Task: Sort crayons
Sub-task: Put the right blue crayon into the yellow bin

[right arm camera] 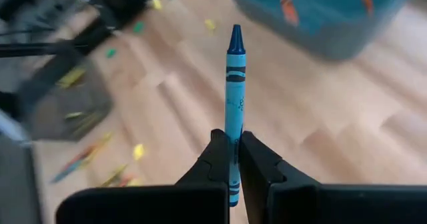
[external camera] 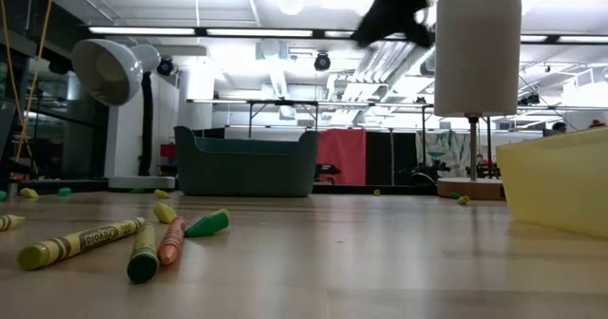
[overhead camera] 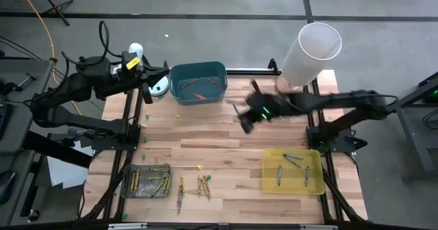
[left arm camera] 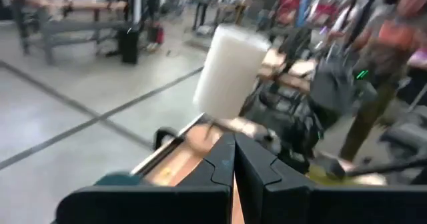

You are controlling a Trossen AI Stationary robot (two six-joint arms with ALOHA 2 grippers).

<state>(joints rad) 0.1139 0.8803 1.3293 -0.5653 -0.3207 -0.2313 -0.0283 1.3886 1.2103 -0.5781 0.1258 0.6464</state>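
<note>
Risk of blue crayon (right arm camera: 235, 84), pinched low in closed right gripper (right arm camera: 233, 151), slipping out before teal bin (overhead camera: 198, 81).

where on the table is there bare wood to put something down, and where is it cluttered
The table is bare across its middle, between the blue bin at the far edge and the yellow tray. The near edge is crowded: loose crayons lie beside the grey tray, and small bits dot the left side.
</note>
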